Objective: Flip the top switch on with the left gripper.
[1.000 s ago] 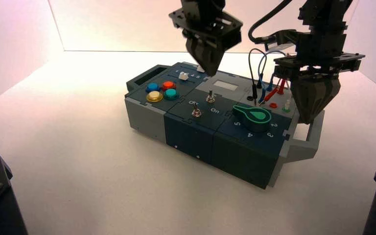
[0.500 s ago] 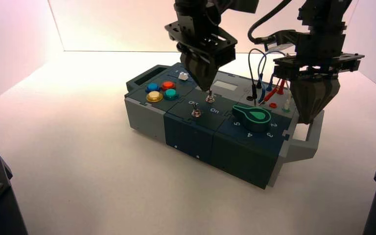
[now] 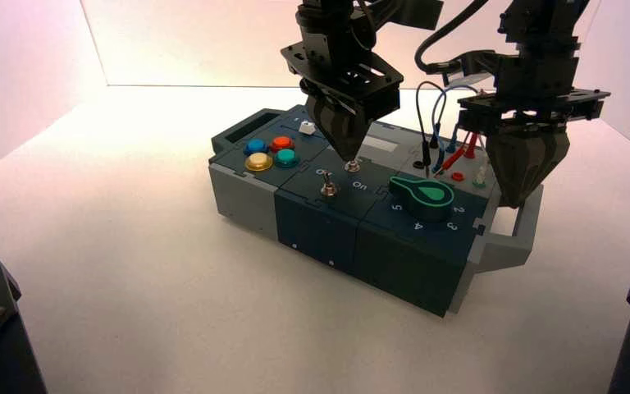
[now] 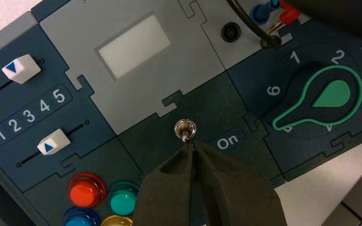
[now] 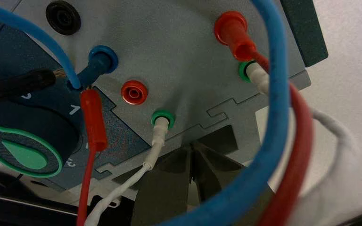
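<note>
On the box (image 3: 312, 215), the top switch (image 4: 185, 130), a small metal toggle left of the "On" lettering, was met by the left gripper (image 4: 193, 147), whose fingers were pressed together at its tip. The right gripper (image 3: 523, 195) was held over the box's right end, its fingers likewise closed with nothing between them.
</note>
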Tool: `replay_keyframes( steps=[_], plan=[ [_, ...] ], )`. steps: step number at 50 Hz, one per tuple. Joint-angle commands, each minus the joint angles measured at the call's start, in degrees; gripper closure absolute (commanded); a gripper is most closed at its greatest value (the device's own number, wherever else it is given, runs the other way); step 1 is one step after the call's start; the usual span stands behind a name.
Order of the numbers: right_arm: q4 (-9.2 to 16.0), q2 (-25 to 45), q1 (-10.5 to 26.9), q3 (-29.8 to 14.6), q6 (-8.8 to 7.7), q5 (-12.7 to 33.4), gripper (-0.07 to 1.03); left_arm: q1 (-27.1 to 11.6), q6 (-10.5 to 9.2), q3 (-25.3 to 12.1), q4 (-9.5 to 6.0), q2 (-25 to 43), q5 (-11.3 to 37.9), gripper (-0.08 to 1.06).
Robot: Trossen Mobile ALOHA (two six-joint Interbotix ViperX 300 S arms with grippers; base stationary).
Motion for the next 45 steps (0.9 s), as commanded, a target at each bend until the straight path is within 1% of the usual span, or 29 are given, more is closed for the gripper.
replay_keyframes(
  steps=[1, 9, 17, 24, 32, 40, 45],
  plan=[
    [0.4, 0.2, 0.2, -0.7, -0.18, -0.5, 0.98, -0.1, 0.09, -0.5, 0.0, -1.5, -0.1, 1.01],
    [0.4, 0.2, 0.2, -0.7, -0.18, -0.5, 0.98, 0.0, 0.18, 1.1, 0.7, -1.5, 0.2, 1.01],
    [0.4, 0.3, 0.2, -0.6, -0.18, -0.5, 0.98, 0.4, 0.18, 3.9, 0.97, -2.0, -0.2, 1.01],
    [0.4, 0.4, 0.2, -0.7, -0.18, -0.5, 0.98, 1.1, 0.18, 4.9, 1.05, -2.5, -1.2, 1.01],
    [0.3, 0.4, 0.2, -0.7, -0.18, -0.5, 0.98, 1.5, 0.18, 3.9, 1.14, -2.5, -1.8, 1.01],
    [0.4, 0.4, 0.2, -0.7, -0.18, -0.5, 0.98, 1.6, 0.18, 1.5, 2.2, -1.8, -1.8, 1.01],
    [0.4, 0.4, 0.2, -0.7, -0.18, -0.5, 0.98, 1.6, 0.18, 0.1, 2.46, -1.3, -1.7, 1.01]
  ],
)
